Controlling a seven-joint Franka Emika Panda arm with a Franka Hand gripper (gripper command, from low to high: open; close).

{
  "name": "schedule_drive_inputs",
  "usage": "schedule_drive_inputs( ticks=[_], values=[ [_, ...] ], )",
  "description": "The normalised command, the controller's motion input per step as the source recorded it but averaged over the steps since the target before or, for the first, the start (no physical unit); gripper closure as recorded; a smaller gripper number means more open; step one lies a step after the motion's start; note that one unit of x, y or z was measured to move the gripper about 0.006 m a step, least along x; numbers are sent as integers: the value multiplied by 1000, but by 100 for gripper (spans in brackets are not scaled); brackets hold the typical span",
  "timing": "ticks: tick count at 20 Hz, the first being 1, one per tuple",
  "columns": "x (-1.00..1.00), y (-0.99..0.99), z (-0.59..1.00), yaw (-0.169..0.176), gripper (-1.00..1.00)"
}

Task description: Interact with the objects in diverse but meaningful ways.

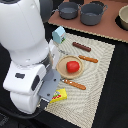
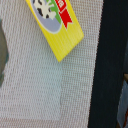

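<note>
Woven, pale placemat (image 1: 87, 75) spread over a dark bench top, ribbed texture plain in the wrist view. On it: smooth tan round plate (image 1: 70, 67) bearing a glossy red tomato (image 1: 73, 66); wooden-handled knife (image 1: 74, 84) just beside the plate toward the near edge; orange-handled fork (image 1: 88, 59) on the far side; slim brown sausage stick (image 1: 81, 47) farther back still. Boxy pale blue milk carton (image 1: 59, 35) upright at the mat's far corner on the exterior view's left. Flat yellow butter box (image 1: 59, 95), rectangular with a printed red-and-white label, lying near the mat's near edge, partly tucked under the arm; in the wrist view (image 2: 56, 24) sharp-cornered and slanted across the weave. Two round grey pots (image 1: 68, 10) on a brown board along the far edge. Gripper (image 1: 44, 103) low at the near corner beside the box; jaws hidden, open or closed impossible to tell. Open mat toward the exterior view's right edge; dark bare strip bordering the mat.
</note>
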Motion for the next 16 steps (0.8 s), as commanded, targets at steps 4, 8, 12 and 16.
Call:
schedule_drive_inputs(
  ticks=[4, 8, 12, 16],
  values=[
    [397, 0, 231, 168, -100],
    [435, 0, 211, 153, -100],
    [619, -46, 211, 83, -100],
    [779, -145, 119, 13, -100]
  ],
)
